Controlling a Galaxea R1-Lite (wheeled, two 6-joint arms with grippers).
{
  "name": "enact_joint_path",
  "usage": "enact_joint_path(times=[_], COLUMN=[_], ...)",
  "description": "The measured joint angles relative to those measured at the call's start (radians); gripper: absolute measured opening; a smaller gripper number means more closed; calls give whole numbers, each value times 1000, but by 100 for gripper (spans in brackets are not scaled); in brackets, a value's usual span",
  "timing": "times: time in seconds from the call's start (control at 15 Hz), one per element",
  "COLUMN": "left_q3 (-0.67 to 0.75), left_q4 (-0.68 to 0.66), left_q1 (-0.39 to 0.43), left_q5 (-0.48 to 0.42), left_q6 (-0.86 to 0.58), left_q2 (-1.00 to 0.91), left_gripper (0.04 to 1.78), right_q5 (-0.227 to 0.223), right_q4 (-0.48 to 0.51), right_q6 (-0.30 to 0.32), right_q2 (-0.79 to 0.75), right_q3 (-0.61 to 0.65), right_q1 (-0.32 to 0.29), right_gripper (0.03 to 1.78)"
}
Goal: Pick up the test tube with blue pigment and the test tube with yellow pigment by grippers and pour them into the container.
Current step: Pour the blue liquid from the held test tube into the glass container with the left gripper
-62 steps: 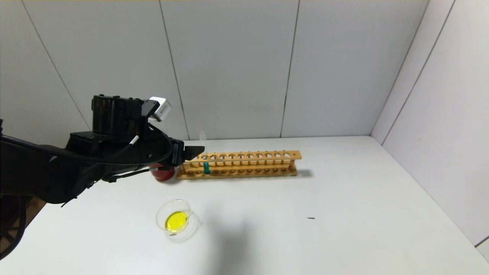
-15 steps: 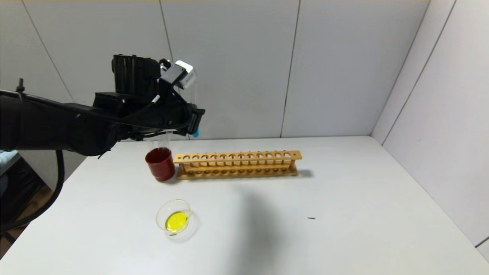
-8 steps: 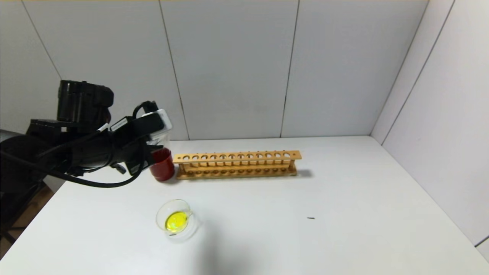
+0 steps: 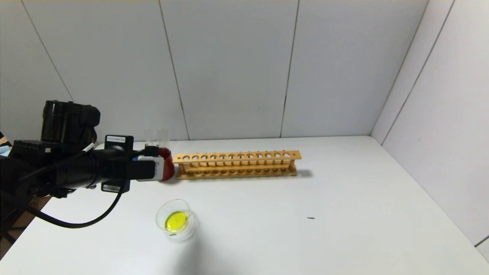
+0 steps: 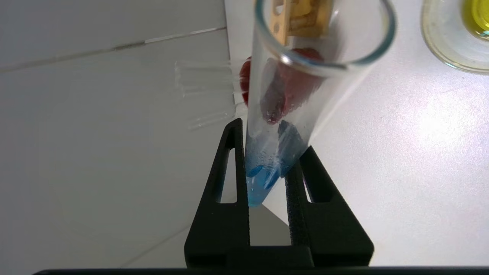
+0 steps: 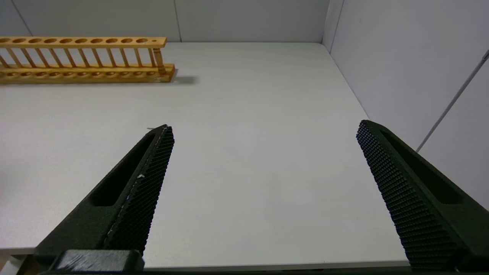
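Gripping the test tube with blue pigment (image 5: 280,126) near its rounded tip, the left gripper (image 5: 266,173) hovers beside the red cup (image 4: 167,164), behind the container (image 4: 175,219); right gripper (image 6: 263,131) sits wide open, holding nothing

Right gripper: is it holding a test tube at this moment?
No. In the right wrist view the right gripper has its fingers spread wide apart with only bare white table between them.
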Motion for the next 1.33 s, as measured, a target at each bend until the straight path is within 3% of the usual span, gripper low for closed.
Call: enact_joint_path(times=[0.2, 0.47, 1.33], left_q3=[75, 169, 196], left_q4=[-95, -341, -353], left_q1=[9, 32, 108], left_q5=[4, -4, -3], left_q6=[65, 159, 502], left_q2=[28, 107, 206], left_gripper=[32, 32, 32], right_q5=[0, 0, 0], right_q4=[0, 0, 0], right_q6=[0, 0, 0], right_q2=[0, 0, 0], right_q3=[0, 0, 0], right_q1=[0, 0, 0], right_gripper=[175, 175, 175])
